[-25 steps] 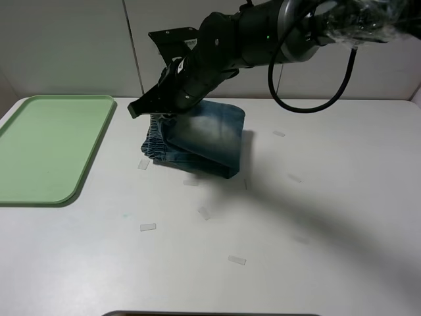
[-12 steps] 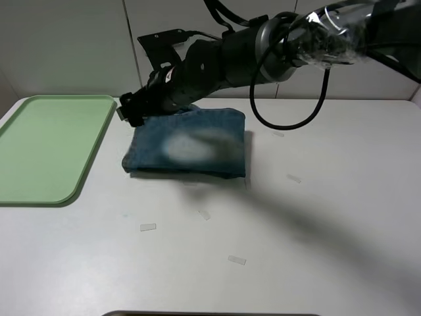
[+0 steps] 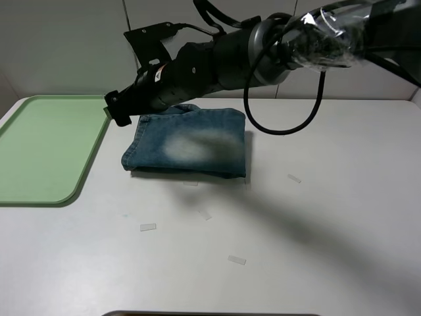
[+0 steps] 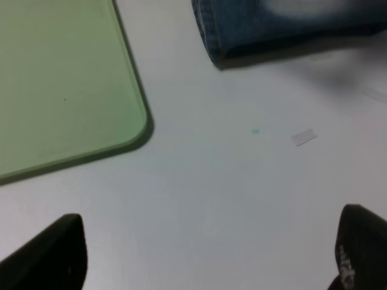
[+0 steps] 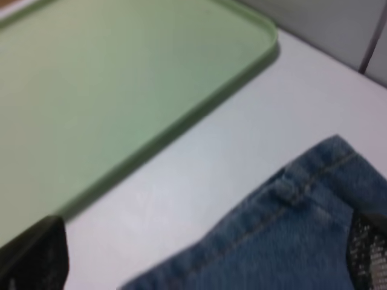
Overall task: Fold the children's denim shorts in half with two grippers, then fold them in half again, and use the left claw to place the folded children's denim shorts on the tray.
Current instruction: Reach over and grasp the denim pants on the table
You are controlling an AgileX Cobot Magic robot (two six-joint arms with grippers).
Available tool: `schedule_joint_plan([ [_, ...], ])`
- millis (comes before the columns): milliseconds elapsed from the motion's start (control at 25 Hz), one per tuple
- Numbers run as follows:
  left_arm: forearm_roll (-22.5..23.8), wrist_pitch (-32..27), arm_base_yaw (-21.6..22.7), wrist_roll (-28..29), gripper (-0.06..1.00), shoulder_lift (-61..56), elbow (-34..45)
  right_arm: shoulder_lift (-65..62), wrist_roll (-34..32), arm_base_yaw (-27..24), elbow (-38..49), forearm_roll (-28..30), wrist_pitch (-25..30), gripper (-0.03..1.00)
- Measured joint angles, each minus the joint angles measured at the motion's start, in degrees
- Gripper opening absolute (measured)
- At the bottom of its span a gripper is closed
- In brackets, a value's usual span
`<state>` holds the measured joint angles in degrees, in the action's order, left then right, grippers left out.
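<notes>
The children's denim shorts (image 3: 187, 141) lie folded flat on the white table, right of the tray (image 3: 46, 148). My right gripper (image 3: 120, 113) reaches across from the right and hovers at the shorts' far left corner, by the tray's edge. In the right wrist view the right gripper (image 5: 199, 254) is open and holds nothing, with a denim corner (image 5: 290, 223) and the tray (image 5: 91, 90) below it. My left gripper (image 4: 214, 254) is open and empty above bare table, short of the tray (image 4: 60, 84) and the shorts (image 4: 272, 27). It is out of the exterior view.
Several small bits of clear tape (image 3: 148, 227) lie on the table in front of the shorts. A grey wall stands behind the table. The right arm's black cable (image 3: 289, 125) hangs over the table in a loop to the right of the shorts.
My right gripper carried the shorts' upper layer over to the left and laid it flat. It has let go and moved further left toward the tray.
</notes>
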<state>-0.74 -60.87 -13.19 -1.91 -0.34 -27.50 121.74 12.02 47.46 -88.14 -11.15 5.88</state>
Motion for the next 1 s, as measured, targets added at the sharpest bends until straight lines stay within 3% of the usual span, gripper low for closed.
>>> schedule_joint_plan([
  [360,0.0,0.0,0.0,0.0,0.81,0.0,0.0,-9.7,1.1,-6.9,3.2,9.7,13.5,0.69],
  [480,0.0,0.0,0.0,0.0,0.81,0.0,0.0,-16.2,0.0,-10.3,10.4,10.7,12.9,0.69],
  [760,0.1,0.0,0.0,0.0,0.81,0.0,0.0,-35.9,-0.4,-17.5,29.6,9.3,4.6,0.69],
  [1000,0.1,0.0,0.0,0.0,0.81,0.0,0.0,-51.0,-2.1,-23.3,38.2,11.2,5.3,0.69],
])
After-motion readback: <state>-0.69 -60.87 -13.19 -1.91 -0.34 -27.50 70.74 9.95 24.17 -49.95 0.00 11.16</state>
